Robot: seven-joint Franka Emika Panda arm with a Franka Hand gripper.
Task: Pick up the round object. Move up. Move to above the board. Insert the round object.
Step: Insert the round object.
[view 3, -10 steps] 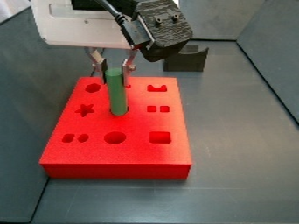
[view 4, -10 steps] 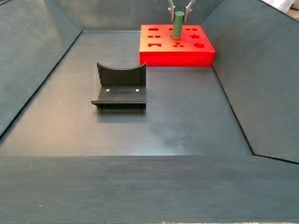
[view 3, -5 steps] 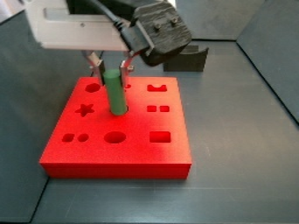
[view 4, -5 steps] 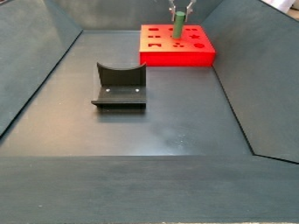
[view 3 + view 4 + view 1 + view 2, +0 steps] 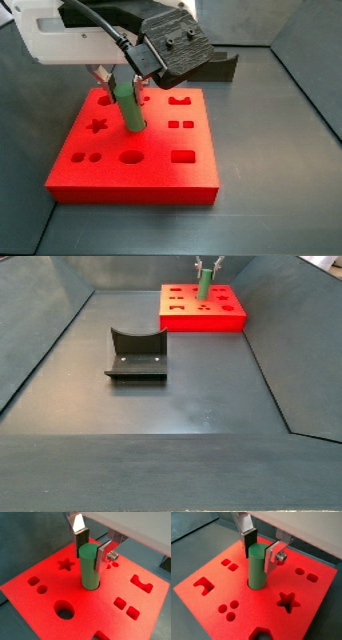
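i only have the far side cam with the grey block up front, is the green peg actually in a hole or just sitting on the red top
Observer: In both wrist views the round object has its lower end down inside a round hole in the board, standing upright.
Operator: gripper let go yet
Observer: The gripper is over the board at the peg's top; its fingers press on the top from both sides, so it looks closed on the peg.
Operator: which hole is it
Observer: In a side view the peg stands in the middle of the board's hole grid, between the star cut-out and the pair of small squares.
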